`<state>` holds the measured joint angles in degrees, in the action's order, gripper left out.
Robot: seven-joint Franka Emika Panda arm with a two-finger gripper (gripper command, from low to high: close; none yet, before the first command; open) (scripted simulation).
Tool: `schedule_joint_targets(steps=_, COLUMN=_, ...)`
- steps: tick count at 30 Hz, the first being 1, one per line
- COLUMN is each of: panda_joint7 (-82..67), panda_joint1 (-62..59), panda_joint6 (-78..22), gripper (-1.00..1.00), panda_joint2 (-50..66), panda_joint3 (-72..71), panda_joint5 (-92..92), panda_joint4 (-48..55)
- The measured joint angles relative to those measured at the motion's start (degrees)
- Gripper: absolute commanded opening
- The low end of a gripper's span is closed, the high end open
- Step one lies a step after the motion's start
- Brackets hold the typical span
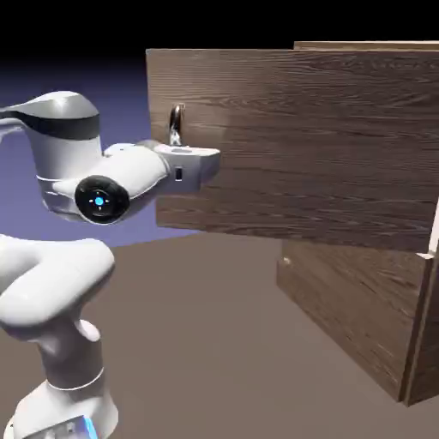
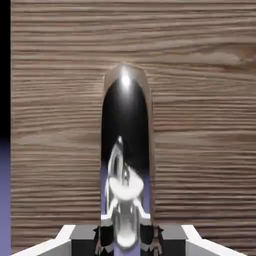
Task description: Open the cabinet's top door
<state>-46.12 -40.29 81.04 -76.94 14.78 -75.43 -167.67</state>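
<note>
Arm: the white arm (image 1: 60, 283) rises from the lower left of the exterior view and bends toward the middle of the frame.
Gripper: the gripper (image 1: 193, 159) is at the upper middle-left of the exterior view, level, pointing right at the wood panel; in the hand view its grey fingers (image 2: 82, 240) sit at the bottom edge.
Grip: the fingers are together, clamped on the handle, which fills the gap between them in the hand view.
Handle: the handle (image 2: 126, 150) is a slim arched silver bar, upright, close to the left edge of the door.
Top door: the top door (image 1: 309, 146) stands swung out from the cabinet, across the upper half of the exterior view.
Cabinet: the cabinet (image 1: 360, 309) is at the right side, behind the door, dark brown wood grain.
</note>
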Motion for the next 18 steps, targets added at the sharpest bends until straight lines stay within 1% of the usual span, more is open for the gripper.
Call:
schedule_joint_targets(steps=8, panda_joint7=-7.7, panda_joint1=6.9, panda_joint6=-11.1, gripper=-1.00, panda_joint2=16.2, panda_joint3=16.2, panda_joint5=15.5, panda_joint4=11.5)
schedule_joint_targets(steps=18, panda_joint7=-16.2, panda_joint1=24.3, panda_joint6=-26.5, gripper=-1.00, panda_joint2=35.3, panda_joint3=35.9, panda_joint5=27.6, panda_joint4=31.9)
